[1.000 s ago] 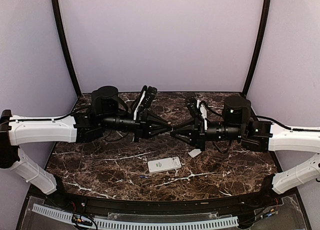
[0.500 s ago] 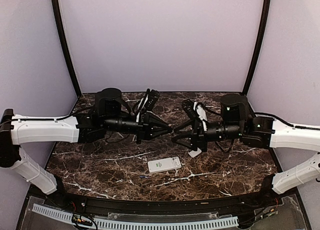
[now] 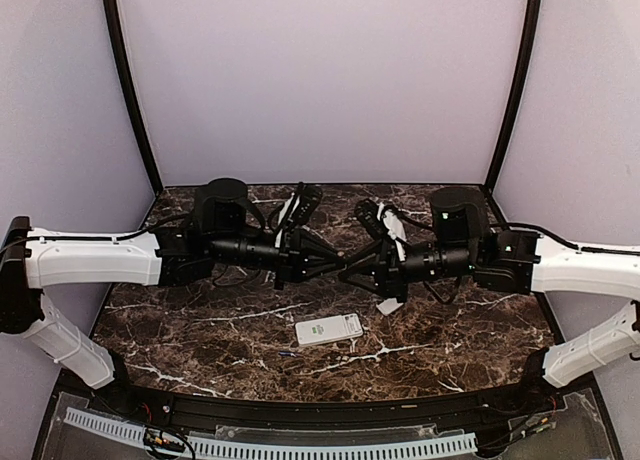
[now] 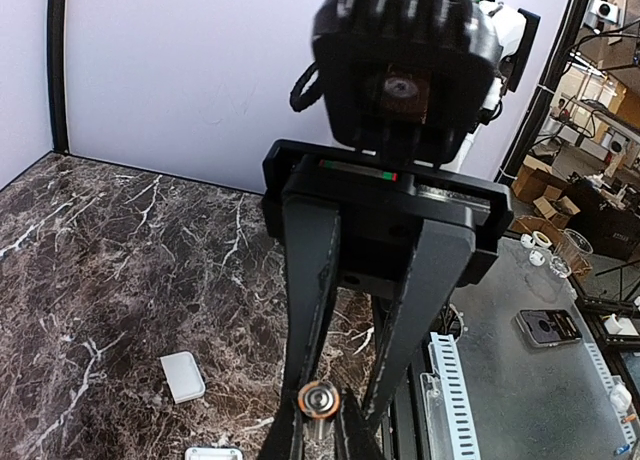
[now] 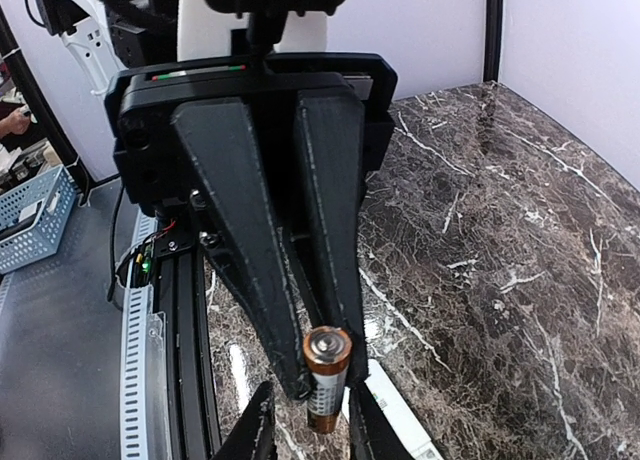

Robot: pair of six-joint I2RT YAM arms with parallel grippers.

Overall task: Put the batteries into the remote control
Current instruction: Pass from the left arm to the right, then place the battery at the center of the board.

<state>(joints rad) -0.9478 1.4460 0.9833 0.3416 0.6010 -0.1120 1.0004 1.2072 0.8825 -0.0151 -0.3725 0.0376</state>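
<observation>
Both grippers meet tip to tip above the middle of the table. My left gripper (image 3: 338, 259) (image 4: 318, 438) is shut on a battery (image 4: 318, 401) with a copper-coloured end (image 5: 328, 352), held near that end. My right gripper (image 3: 350, 272) (image 5: 312, 428) is open, its fingertips standing either side of the battery's lower end with a gap on one side. The remote control (image 3: 328, 329), white and rectangular, lies flat on the marble below and in front of the tips. A strip of it shows under the battery (image 5: 400, 420).
A small plain white cover piece (image 3: 389, 306) (image 4: 182, 376) lies on the dark marble table (image 3: 200, 330) just right of the remote. A white slotted rail (image 3: 270, 445) runs along the near edge. Purple walls close the back and sides.
The right arm has sunk slightly and turned at the wrist. Its jaws are still open and are now closing around the battery. The left gripper kept its hold and shifted slightly right.
</observation>
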